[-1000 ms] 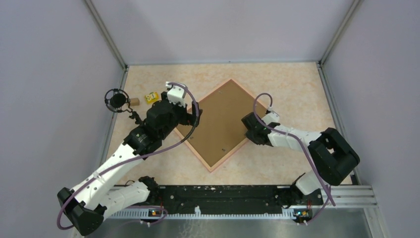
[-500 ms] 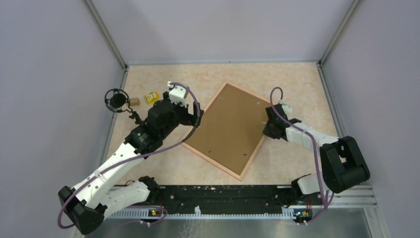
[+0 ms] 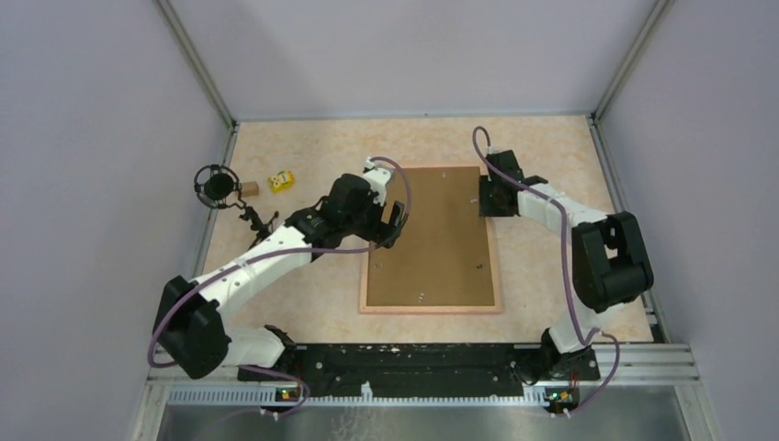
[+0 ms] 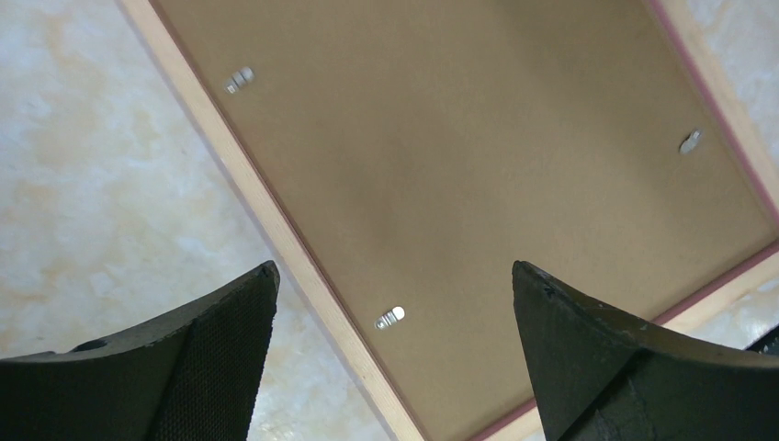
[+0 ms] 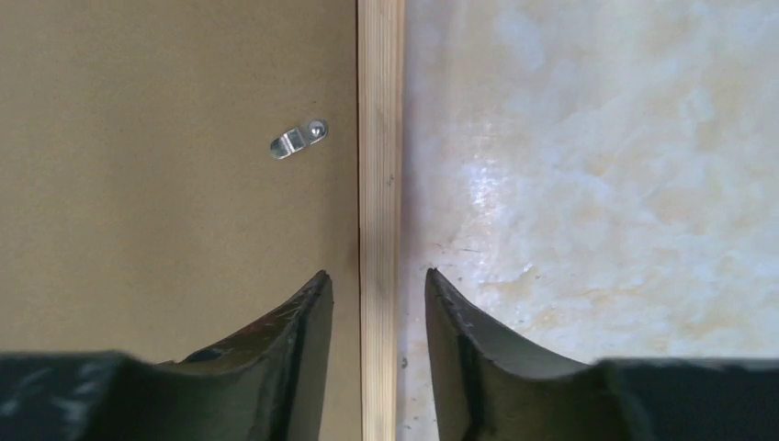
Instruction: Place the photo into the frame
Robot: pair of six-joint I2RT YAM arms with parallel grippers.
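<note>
The frame [image 3: 430, 310] is laid back-up at the centre of the table [image 3: 303, 147]. The left fingers [image 4: 216, 344] are held wide over its left rail; the right fingers [image 5: 299, 344] are set narrow astride its right rail, gaps showing.

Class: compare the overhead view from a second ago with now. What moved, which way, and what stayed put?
The frame, backing board up, has swung counterclockwise from a diamond to square-on in the overhead view. The right gripper, straddling its right rail, travelled toward the far side with it. The left gripper, open, shifted right over the left rail. The yellow block stayed put.
</note>
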